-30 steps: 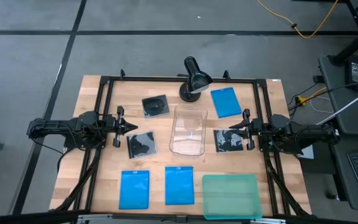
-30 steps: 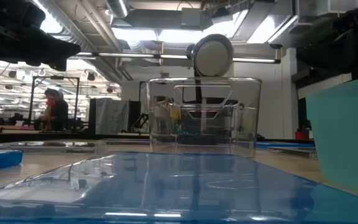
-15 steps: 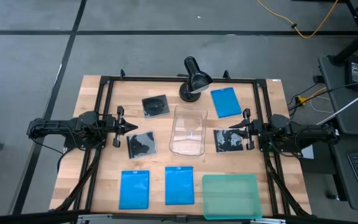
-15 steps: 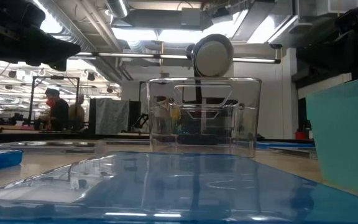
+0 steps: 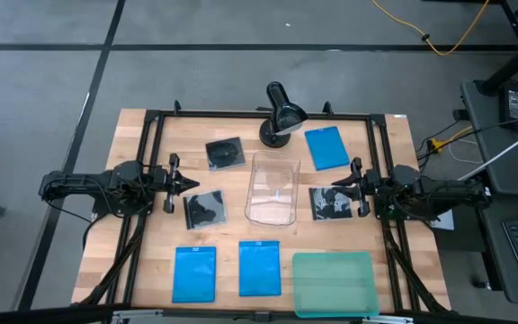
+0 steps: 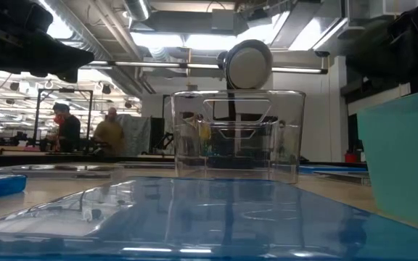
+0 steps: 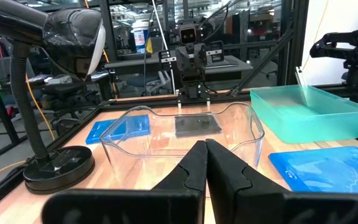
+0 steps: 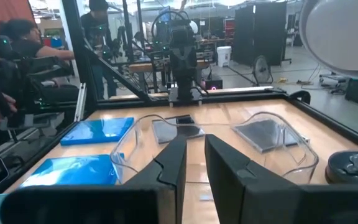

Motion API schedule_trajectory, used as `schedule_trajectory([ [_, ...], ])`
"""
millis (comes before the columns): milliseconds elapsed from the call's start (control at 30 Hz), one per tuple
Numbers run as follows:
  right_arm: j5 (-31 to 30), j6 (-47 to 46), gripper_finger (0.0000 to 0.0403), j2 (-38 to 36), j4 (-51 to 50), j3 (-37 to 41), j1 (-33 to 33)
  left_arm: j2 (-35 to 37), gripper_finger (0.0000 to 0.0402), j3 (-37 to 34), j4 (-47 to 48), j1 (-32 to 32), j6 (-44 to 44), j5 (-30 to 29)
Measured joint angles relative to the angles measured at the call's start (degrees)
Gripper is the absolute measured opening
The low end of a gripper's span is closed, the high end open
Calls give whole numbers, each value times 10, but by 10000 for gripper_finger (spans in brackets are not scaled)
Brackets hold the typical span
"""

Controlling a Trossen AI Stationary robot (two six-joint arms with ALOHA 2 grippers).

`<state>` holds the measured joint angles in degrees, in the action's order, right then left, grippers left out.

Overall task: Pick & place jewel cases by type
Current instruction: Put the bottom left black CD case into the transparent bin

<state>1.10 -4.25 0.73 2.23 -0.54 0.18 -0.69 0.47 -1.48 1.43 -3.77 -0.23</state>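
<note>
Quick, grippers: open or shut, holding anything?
Left gripper: shut, empty, at the table's left edge.
Right gripper: slightly open, empty, at the right edge.

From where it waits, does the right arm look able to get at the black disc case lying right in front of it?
Probably yes: the black disc case lies flat just ahead of the right gripper, nothing between them.

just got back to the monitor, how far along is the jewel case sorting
Nothing looks sorted yet. All six cases lie apart on the table: blue cases, and black disc cases. The clear tub and teal tray hold none. Nothing is in hand: left gripper shut, right gripper slightly open, both empty. All six picks remain.
</note>
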Motion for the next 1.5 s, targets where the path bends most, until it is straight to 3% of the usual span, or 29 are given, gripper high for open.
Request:
schedule_trajectory([
  [200, 11, -2, 65, 0, -2, 0, 0, 0, 0, 0, -1, 0, 0, -4],
  [567, 20, -1, 65, 0, 16, 0, 0, 0, 0, 0, -61, 1, 6, -70],
  [967, -60, -77, 65, 0, 104, 0, 0, 0, 0, 0, -144, 1, 193, -189],
  [1100, -60, -91, 65, 15, 79, -29, 0, 0, 0, 0, -142, 1, 238, -215],
  [1300, -60, -69, 65, 125, 1, -141, 0, 0, 0, 18, -143, 1, 272, -198],
  [1500, -59, -22, 65, 342, -52, -307, -1, -2, 0, 83, -142, 1, 257, -141],
])
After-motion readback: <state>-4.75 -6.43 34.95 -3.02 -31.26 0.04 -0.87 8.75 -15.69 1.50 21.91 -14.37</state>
